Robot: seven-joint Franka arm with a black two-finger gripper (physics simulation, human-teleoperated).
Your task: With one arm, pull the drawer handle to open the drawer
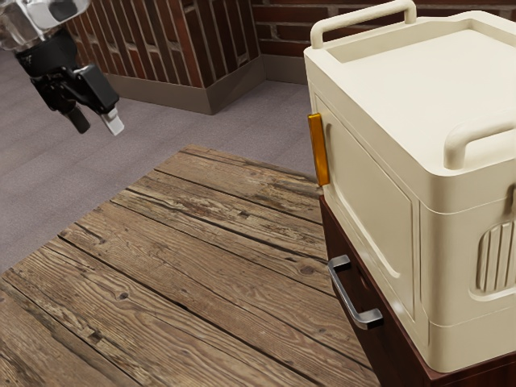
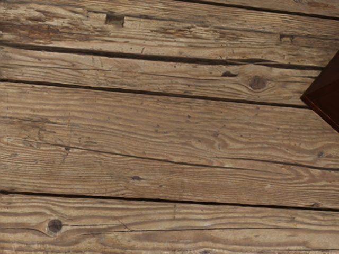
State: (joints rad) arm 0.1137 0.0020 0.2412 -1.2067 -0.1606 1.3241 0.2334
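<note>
Two fingers [image 1: 114, 122] parted, the end effector [image 1: 96, 123] has open room between it and the cabinet's edge [image 1: 329, 230] and drawer handle [image 1: 343, 295].

The drawer [image 1: 390, 345] was dark reddish wood, looked shut, sat below a cream box [image 1: 367, 189], shiny metal handle [image 1: 345, 299] up front.

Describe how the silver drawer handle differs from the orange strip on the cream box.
The drawer handle is silver, while the strip is orange. The drawer handle runs sideways, while the strip stands upright on the cream box. Both are long and narrow.
</note>
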